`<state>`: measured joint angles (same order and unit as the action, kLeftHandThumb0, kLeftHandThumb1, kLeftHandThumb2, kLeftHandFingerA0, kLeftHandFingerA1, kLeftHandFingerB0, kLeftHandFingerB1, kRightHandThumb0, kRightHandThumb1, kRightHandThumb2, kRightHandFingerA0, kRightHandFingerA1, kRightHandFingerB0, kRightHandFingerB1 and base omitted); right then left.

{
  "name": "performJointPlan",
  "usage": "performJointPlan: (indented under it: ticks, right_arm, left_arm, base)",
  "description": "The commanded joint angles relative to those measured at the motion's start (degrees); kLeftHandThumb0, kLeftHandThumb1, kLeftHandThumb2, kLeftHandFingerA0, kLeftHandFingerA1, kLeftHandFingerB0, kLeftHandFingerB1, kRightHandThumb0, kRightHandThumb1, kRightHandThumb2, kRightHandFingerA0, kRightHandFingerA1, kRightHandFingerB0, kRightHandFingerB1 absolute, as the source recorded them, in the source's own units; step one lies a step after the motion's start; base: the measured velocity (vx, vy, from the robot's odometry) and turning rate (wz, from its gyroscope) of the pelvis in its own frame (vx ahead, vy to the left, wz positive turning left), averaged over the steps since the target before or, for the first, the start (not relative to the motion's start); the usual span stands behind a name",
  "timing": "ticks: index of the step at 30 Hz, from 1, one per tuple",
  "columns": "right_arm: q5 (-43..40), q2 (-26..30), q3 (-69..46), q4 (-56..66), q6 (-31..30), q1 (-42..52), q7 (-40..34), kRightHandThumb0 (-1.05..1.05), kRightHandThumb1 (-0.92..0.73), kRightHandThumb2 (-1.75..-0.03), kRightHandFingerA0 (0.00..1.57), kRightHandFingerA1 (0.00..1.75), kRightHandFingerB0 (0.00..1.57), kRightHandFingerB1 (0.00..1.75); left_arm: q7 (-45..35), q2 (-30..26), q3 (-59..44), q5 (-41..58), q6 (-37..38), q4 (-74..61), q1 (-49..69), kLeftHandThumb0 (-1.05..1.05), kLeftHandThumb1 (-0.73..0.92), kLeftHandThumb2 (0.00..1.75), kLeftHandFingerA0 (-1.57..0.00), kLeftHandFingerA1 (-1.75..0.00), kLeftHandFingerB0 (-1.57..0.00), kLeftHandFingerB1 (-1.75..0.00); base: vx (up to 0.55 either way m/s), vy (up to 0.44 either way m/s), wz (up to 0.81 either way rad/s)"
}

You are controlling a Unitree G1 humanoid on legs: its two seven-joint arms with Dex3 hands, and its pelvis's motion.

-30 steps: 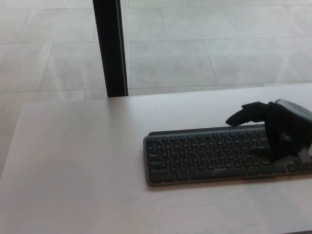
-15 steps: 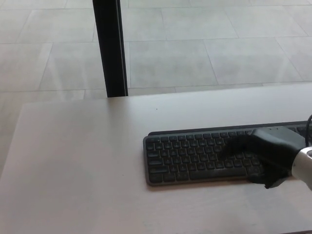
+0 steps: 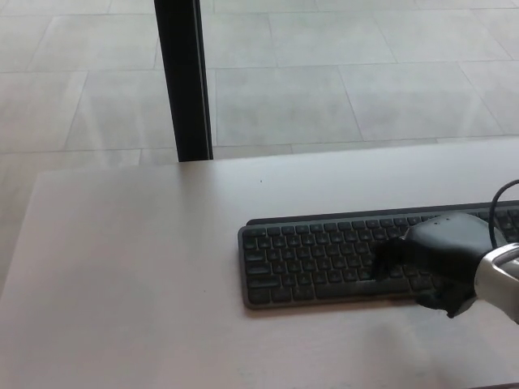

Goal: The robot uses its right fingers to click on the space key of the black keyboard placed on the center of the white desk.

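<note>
On pale white table (image 3: 138, 275), flat black rectangular keyboard (image 3: 324, 258) lies right of table centre, long edge parallel to near table edge. Right black hand (image 3: 434, 263) over keyboard's right half, fingers (image 3: 388, 253) reaching left, low above bottom key rows near space bar; touch uncertain, finger spread cannot tell. Black upright post (image 3: 183, 79) beyond keyboard, on grey tiled floor (image 3: 340, 73)

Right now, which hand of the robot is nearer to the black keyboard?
Right. The right hand is over the right part of the black keyboard, its fingers down at the bottom key row. The left hand is not in view.
</note>
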<state>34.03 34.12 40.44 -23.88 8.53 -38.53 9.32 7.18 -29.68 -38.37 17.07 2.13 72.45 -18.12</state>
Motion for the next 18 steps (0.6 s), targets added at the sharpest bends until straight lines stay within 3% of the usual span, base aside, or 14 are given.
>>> performJointPlan:
  ticks: [1,2,3,4,5,6,7,8,18]
  right_arm:
    - [6.8,-1.0,0.5,-2.1,3.5,-0.6,-2.7,-0.20,-0.43,-0.93,1.13,1.30,0.55,0.61]
    - [7.2,-1.1,0.4,-2.1,3.7,-0.4,-2.8,-0.13,-0.52,-0.78,0.83,1.72,0.65,0.43]
    - [8.1,-1.1,0.6,-1.9,4.5,-0.4,-2.7,-0.20,-0.41,-0.92,1.16,1.32,0.54,0.61]
    - [8.5,-1.3,0.6,-2.1,4.9,-0.2,-3.2,-0.14,-0.52,-0.76,0.84,1.75,0.65,0.44]
    - [9.1,-1.5,0.6,-2.3,5.3,-0.1,-3.6,-0.14,-0.52,-0.76,0.84,1.74,0.66,0.43]
    - [9.4,-1.6,0.7,-1.8,4.8,0.0,-2.1,-0.24,-0.45,-0.93,1.13,1.30,0.53,0.62]
    - [10.1,-1.8,0.7,-2.0,5.3,0.0,-2.5,-0.24,-0.45,-0.93,1.13,1.30,0.55,0.62]
    - [10.6,-1.9,0.8,-1.6,5.2,0.1,-1.8,-0.20,-0.60,-0.69,0.82,1.72,0.61,0.44]
    - [11.9,-2.5,-0.9,-1.2,5.9,1.4,-1.3,-0.21,-0.63,-0.71,0.80,1.69,0.60,0.45]
  left_arm:
    - [1.5,-1.8,0.3,0.6,0.1,0.2,-0.3,-0.55,0.77,0.63,-0.77,-0.70,-0.62,-0.59]
    - [1.5,-1.7,0.1,0.9,0.2,0.3,-0.4,-0.55,0.77,0.63,-0.77,-0.71,-0.62,-0.60]
    - [0.9,-1.8,0.1,1.0,0.3,0.3,-0.3,-0.56,0.77,0.63,-0.74,-0.69,-0.59,-0.57]
    - [0.9,-1.9,0.7,0.4,0.2,0.3,-0.2,-0.57,0.78,0.63,-0.74,-0.68,-0.59,-0.56]
    - [0.8,-1.9,0.6,0.6,0.3,0.4,-0.2,-0.56,0.78,0.63,-0.74,-0.67,-0.58,-0.55]
    - [1.0,-1.9,0.6,0.6,0.5,0.4,-0.2,-0.56,0.78,0.63,-0.75,-0.67,-0.58,-0.55]
    - [1.3,-1.9,0.6,0.7,0.3,0.4,-0.3,-0.57,0.77,0.63,-0.77,-0.68,-0.61,-0.57]
    - [1.0,-1.9,0.6,0.8,0.2,0.3,-0.3,-0.56,0.78,0.63,-0.75,-0.69,-0.59,-0.56]
    - [0.4,-2.0,0.4,1.4,0.2,0.2,-0.4,-0.56,0.79,0.64,-0.72,-0.68,-0.58,-0.57]
  base:
    - [0.00,0.000,0.00]
    - [0.00,0.000,0.00]
    - [0.00,0.000,0.00]
    - [0.00,0.000,0.00]
    - [0.00,0.000,0.00]
    - [0.00,0.000,0.00]
    - [0.00,0.000,0.00]
    - [0.00,0.000,0.00]
    - [0.00,0.000,0.00]
